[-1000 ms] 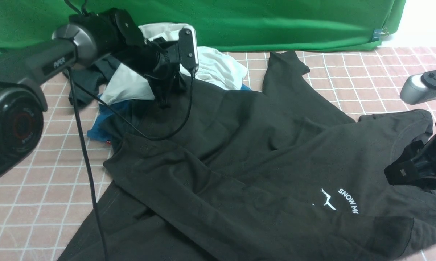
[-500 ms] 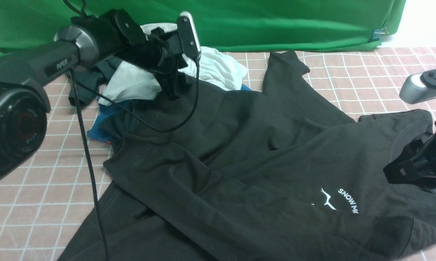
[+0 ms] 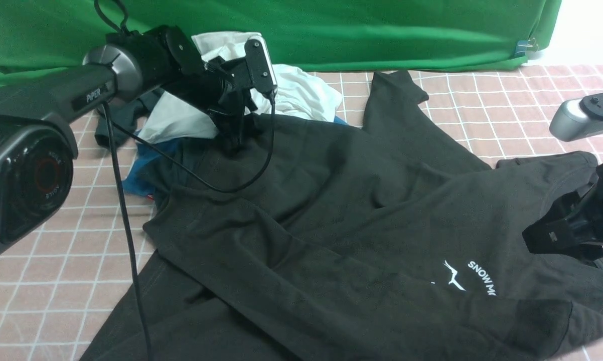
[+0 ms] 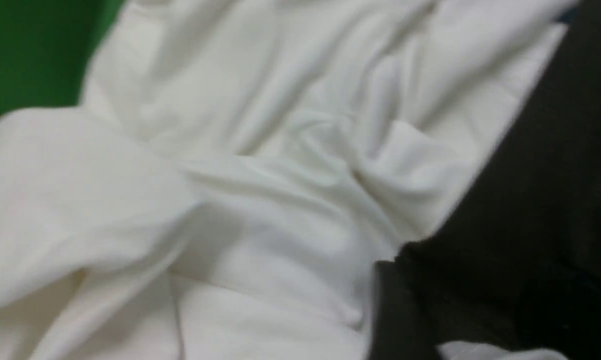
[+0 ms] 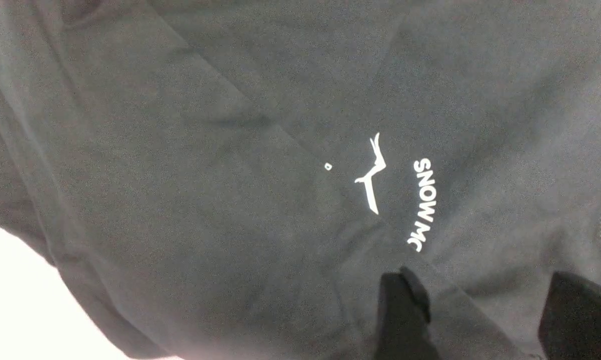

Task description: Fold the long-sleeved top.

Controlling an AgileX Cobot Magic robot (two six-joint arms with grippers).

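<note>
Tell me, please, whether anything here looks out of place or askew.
The long-sleeved top lies crumpled and askew, one sleeve thrown across its chest and hiding part of the white print. Its far edge overlaps a heap of other clothes, including a white shirt and a blue garment.

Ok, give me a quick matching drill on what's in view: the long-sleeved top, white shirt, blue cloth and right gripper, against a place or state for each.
Things:
1. long-sleeved top
2. white shirt
3. blue cloth
4. right gripper

Places or states:
A. crumpled at the far side, by the green backdrop
B. jaws apart, near the white print
C. spread across the middle of the table
D. edge peeking out from under dark fabric, on the left

Pairs: 1-C, 2-A, 3-D, 4-B
</note>
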